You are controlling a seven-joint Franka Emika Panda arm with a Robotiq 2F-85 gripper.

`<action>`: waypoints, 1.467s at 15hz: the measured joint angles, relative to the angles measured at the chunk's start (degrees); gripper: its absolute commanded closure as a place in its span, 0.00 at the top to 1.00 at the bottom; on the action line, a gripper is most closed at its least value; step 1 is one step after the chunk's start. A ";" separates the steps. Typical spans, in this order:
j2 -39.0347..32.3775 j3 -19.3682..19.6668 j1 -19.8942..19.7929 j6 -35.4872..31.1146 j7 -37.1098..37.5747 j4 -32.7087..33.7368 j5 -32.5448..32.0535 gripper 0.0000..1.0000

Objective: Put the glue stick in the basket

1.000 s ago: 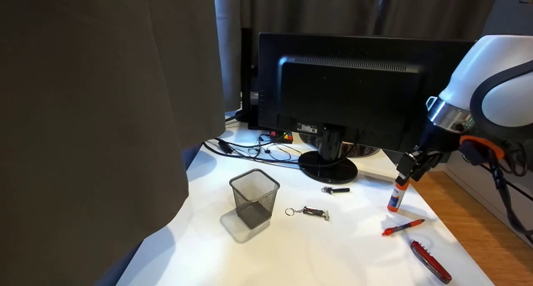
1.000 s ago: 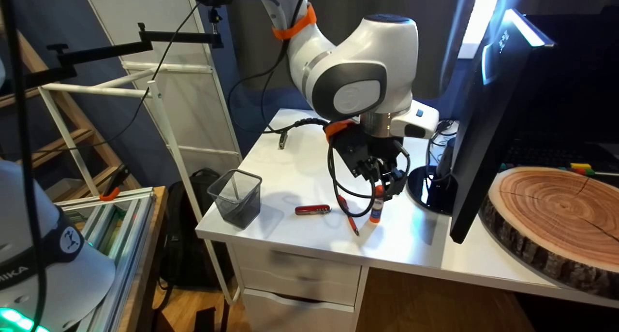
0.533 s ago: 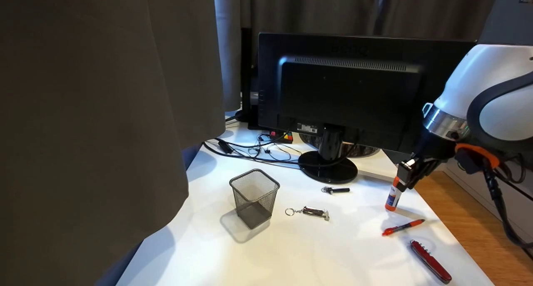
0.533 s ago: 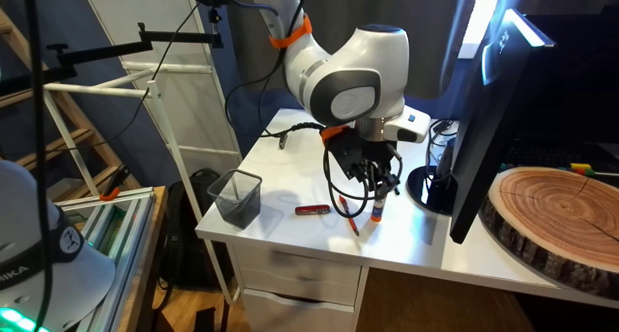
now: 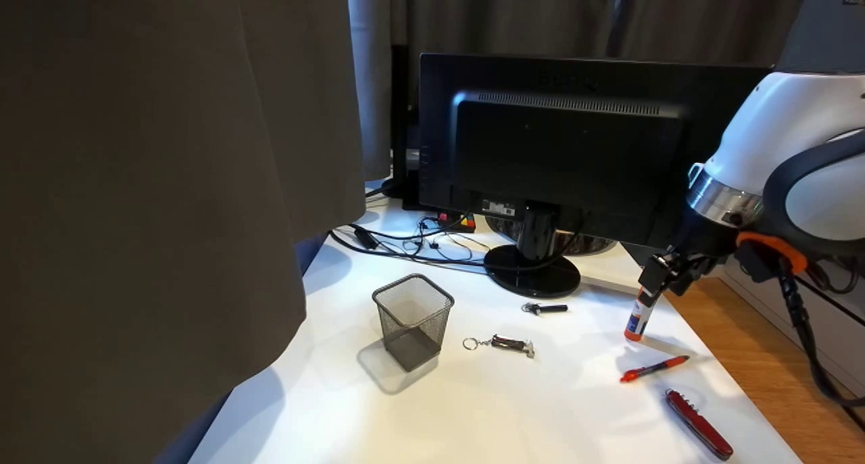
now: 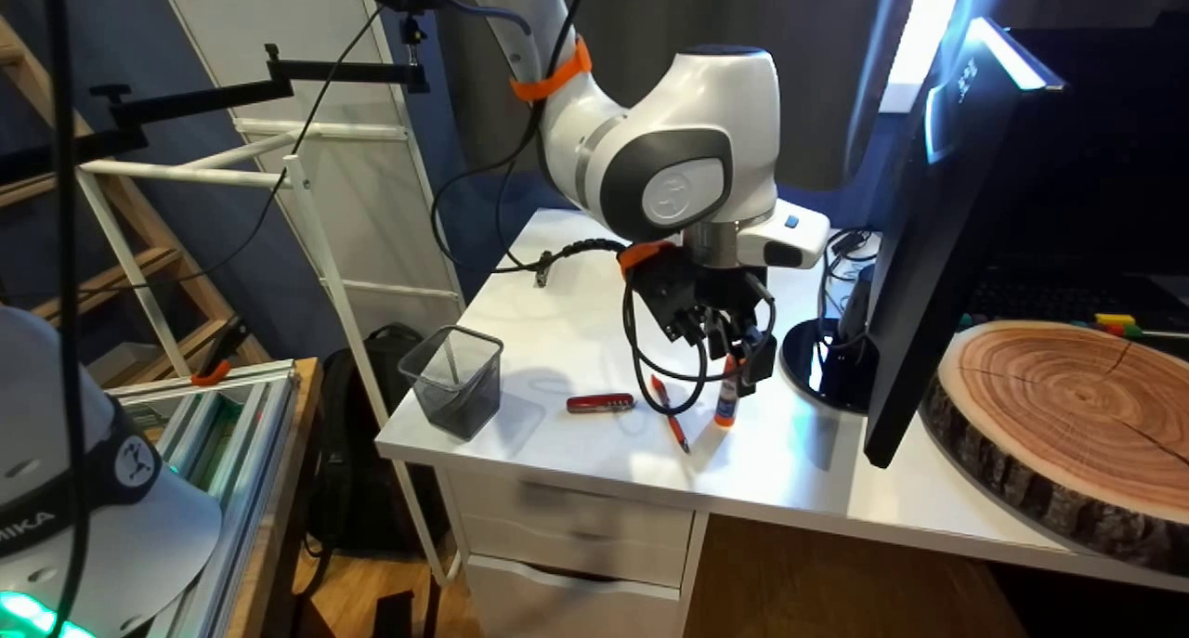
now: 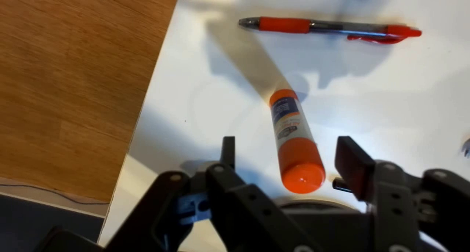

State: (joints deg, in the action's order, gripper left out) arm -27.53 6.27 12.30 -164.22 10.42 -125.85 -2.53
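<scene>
The glue stick, a white tube with an orange cap and base, stands upright on the white desk. It shows in both exterior views [image 5: 636, 320] [image 6: 726, 403] and in the wrist view [image 7: 293, 131]. My gripper [image 7: 288, 149] is open, with a finger on either side of the orange cap and a visible gap on both sides. In the exterior views the gripper [image 5: 654, 290] [image 6: 740, 371] is low over the stick and partly hides its top. The basket, a dark wire-mesh cup, stands apart on the desk in both exterior views [image 5: 413, 319] [image 6: 460, 392].
A red pen [image 5: 654, 369] and a red pocket knife [image 5: 699, 425] lie near the stick. A hammer keychain [image 5: 510, 344] and a small black keychain [image 5: 546, 308] lie between stick and basket. A monitor [image 5: 567, 153] stands behind. The desk edge is close to the stick.
The arm has come down slightly and my gripper is still at the top of the glue stick. The stick has shifted slightly on the desk. The basket has not moved.
</scene>
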 measured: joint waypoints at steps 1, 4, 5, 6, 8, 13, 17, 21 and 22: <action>-0.03 -0.01 0.18 -0.19 0.50 0.00 0.00 0.33; -0.59 0.48 1.20 -2.47 2.54 0.02 -0.06 0.12; -0.99 1.45 2.20 -3.75 3.57 0.03 -0.28 0.05; -1.42 2.76 3.52 -5.04 4.63 0.04 -0.61 0.08; -2.12 5.41 6.23 -6.86 6.27 0.06 -0.97 0.08; 2.30 -1.39 1.83 -10.94 1.03 -2.54 -0.43 0.08; 10.96 -10.63 -6.61 -13.16 -6.12 -7.53 3.07 0.30; 8.42 -10.15 -6.05 -13.34 -5.79 -7.18 3.25 0.08; 7.88 -11.40 -6.51 -13.48 -5.60 -7.22 4.29 0.08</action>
State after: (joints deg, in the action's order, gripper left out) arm -19.64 -5.13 5.79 -177.71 4.82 -133.07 1.76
